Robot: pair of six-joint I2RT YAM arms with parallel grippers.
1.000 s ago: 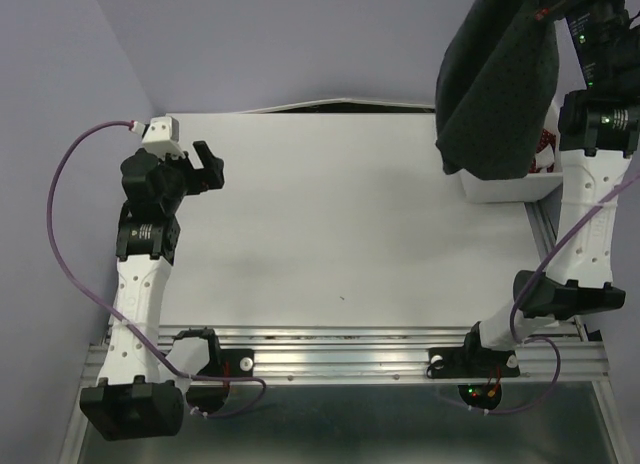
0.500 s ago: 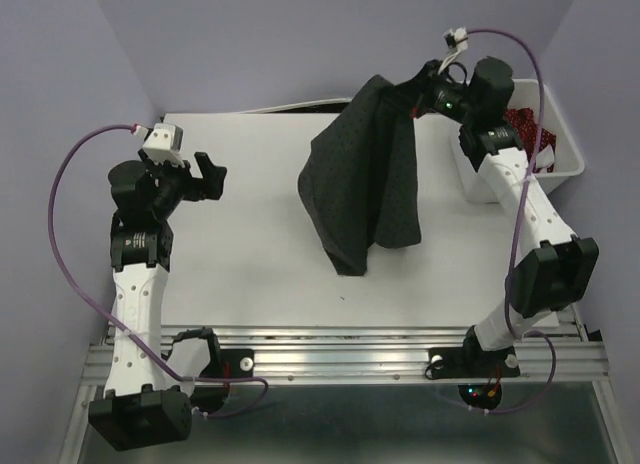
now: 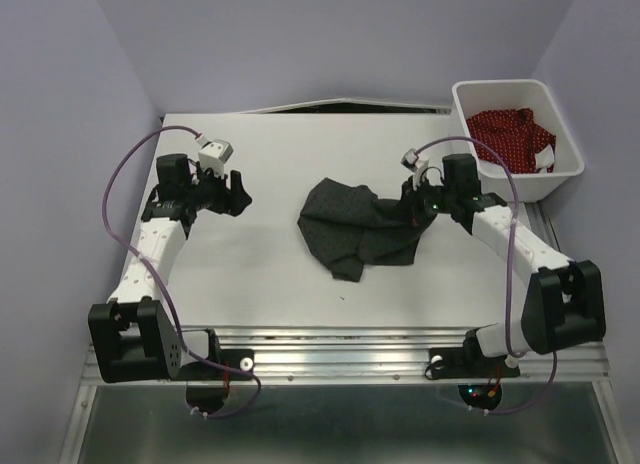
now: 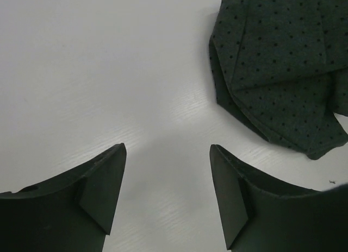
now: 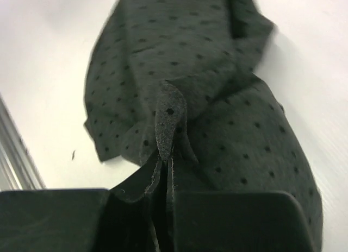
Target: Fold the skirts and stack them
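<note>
A dark charcoal dotted skirt lies crumpled in the middle of the table. My right gripper is shut on a fold at its right edge. The right wrist view shows that fold of the skirt pinched flat in the right gripper. My left gripper hovers open just left of the skirt, apart from it. In the left wrist view the left gripper holds nothing over bare table, with the skirt at the upper right. A red dotted skirt lies bunched in the bin.
A white plastic bin stands at the table's back right corner. A metal rail runs along the near edge. Purple walls close in on the left, back and right.
My right arm has swung the dark skirt from above the bin down onto the table's middle. My left arm has come down and a little right towards it, and its jaws have narrowed a little.
</note>
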